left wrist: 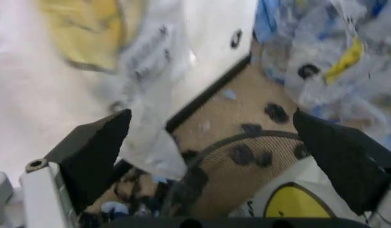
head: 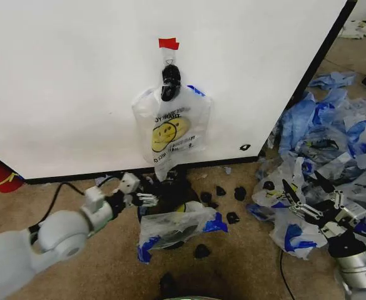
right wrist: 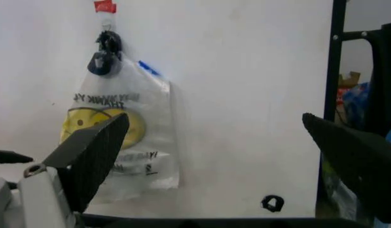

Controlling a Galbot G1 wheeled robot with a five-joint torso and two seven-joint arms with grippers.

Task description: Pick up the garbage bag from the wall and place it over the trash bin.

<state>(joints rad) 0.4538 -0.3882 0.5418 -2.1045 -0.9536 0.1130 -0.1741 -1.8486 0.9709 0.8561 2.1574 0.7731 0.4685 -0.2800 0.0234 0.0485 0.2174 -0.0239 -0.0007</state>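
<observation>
On the white wall (head: 76,75) you can see the garbage bag (head: 170,131) hanging from a black clip, so a pincer can pull it down. Your left pincer (head: 146,200) is low, just under the bag and beside the trash bin (head: 170,190); its fingers are spread wide and hold nothing. Your right pincer (head: 308,195) waits wide open over the pile of blue bags (head: 333,125). Black scraps lie on the brown carpet (head: 245,262).
</observation>
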